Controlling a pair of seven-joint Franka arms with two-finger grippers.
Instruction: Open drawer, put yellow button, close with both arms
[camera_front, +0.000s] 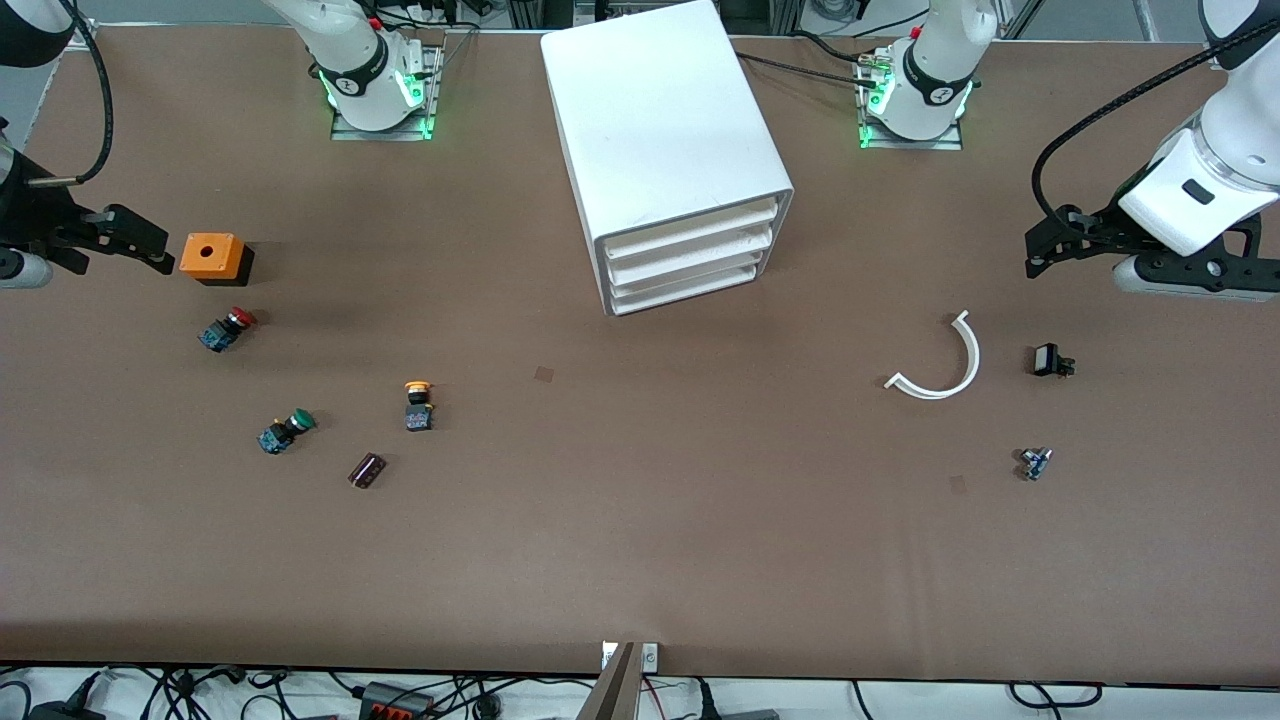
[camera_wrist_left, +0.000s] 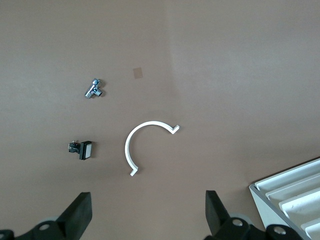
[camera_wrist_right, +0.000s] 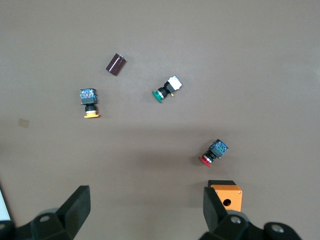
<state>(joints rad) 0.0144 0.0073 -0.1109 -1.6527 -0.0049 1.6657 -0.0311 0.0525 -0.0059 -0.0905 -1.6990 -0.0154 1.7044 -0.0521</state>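
Note:
The white cabinet (camera_front: 660, 150) stands at the middle of the table between the two arm bases. Its top drawer (camera_front: 690, 225) is shut, as are the two lower ones. A corner of the cabinet shows in the left wrist view (camera_wrist_left: 290, 195). The yellow button (camera_front: 418, 405) lies on the table toward the right arm's end, and also shows in the right wrist view (camera_wrist_right: 90, 102). My right gripper (camera_front: 130, 240) (camera_wrist_right: 145, 202) is open and empty, up over the table beside an orange box. My left gripper (camera_front: 1050, 245) (camera_wrist_left: 148, 205) is open and empty, over the left arm's end of the table.
An orange box (camera_front: 212, 257), a red button (camera_front: 228, 328), a green button (camera_front: 286, 430) and a dark cylinder (camera_front: 366, 470) lie near the yellow button. A white curved piece (camera_front: 940, 360), a small black part (camera_front: 1050, 360) and a small metal part (camera_front: 1035, 462) lie toward the left arm's end.

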